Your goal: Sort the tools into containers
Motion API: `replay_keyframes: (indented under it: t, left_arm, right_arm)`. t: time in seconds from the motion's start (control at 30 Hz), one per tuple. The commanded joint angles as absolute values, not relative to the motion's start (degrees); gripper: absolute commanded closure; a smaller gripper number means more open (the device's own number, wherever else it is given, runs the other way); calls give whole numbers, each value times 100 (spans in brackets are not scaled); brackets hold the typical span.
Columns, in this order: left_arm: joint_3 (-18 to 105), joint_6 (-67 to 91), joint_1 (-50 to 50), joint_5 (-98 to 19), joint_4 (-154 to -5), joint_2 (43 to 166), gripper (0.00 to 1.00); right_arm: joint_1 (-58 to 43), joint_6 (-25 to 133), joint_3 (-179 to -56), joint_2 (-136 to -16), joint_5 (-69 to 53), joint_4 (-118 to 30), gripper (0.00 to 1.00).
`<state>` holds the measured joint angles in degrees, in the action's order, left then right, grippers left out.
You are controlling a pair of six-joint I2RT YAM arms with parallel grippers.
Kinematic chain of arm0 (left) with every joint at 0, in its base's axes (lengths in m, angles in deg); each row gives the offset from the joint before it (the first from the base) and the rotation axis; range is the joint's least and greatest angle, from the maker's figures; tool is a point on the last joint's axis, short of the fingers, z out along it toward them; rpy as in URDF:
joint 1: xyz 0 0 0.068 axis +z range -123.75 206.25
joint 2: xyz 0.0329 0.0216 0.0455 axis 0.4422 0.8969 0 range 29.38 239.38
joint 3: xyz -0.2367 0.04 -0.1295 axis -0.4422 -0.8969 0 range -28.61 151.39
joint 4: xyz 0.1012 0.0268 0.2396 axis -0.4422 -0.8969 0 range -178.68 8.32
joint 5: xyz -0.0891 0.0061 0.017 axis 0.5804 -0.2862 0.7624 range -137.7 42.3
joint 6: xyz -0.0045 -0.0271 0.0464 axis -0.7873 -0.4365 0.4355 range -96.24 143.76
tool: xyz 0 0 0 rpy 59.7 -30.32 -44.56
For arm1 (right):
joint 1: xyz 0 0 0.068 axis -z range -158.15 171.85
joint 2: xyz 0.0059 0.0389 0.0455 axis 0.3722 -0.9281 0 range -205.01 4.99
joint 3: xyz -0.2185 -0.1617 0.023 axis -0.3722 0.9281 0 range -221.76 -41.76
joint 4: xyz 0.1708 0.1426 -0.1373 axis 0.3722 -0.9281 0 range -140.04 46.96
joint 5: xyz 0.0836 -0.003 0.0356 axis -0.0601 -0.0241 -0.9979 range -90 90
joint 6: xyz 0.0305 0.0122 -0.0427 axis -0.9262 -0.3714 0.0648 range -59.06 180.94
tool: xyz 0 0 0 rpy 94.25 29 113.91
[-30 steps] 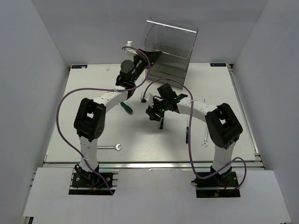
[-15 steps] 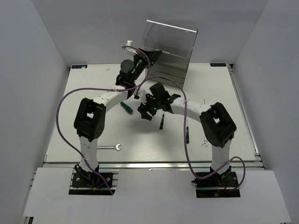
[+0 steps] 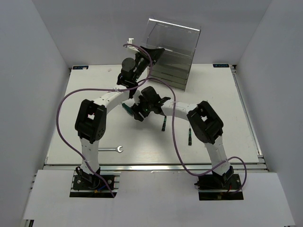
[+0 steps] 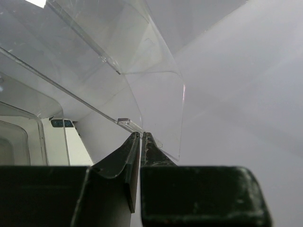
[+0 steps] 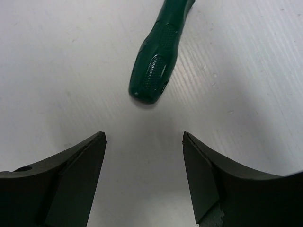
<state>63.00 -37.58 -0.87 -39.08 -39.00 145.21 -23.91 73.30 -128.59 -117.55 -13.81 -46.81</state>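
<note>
The clear plastic cabinet of drawers point(image 3: 176, 52) stands at the back of the table. My left gripper point(image 3: 152, 53) is at its left front. In the left wrist view this gripper point(image 4: 141, 134) is shut on the thin clear edge of the cabinet's raised lid. My right gripper point(image 3: 137, 115) hangs low over the table and is open with nothing in it point(image 5: 144, 135). A green-handled screwdriver point(image 5: 158, 56) lies just beyond its fingertips, and the same screwdriver point(image 3: 127, 109) shows from above. Two more screwdrivers point(image 3: 163, 125) point(image 3: 189, 136) lie mid-table. A silver wrench point(image 3: 113, 150) lies near the front.
The two arms stand close together near the table's middle. Purple cables point(image 3: 64, 106) loop off both arms. The table's metal front rail point(image 3: 151, 166) runs along the near edge. Grey walls enclose the table on three sides.
My right arm has swung left across the table to the green screwdriver, and its jaws have opened wider. The left gripper has kept its hold at the cabinet.
</note>
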Motion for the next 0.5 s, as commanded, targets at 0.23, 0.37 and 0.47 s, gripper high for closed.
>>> replay_keyframes:
  t: [0.23, 0.37, 0.47]
  left_arm:
    - [6666, -3688, 14, -4120, -4107, 14443, 100]
    - [6736, -3671, 14, -4129, -4151, 14478, 100]
    - [6754, -3671, 23, -4111, -4169, 14496, 100]
  right_arm:
    - [-2578, 6902, -13896, -12385, -660, -4119, 28]
    - [-2614, 6920, -14125, -12570, -642, -4075, 28]
    - [-2631, 6920, -14292, -12720, -624, -4058, 28]
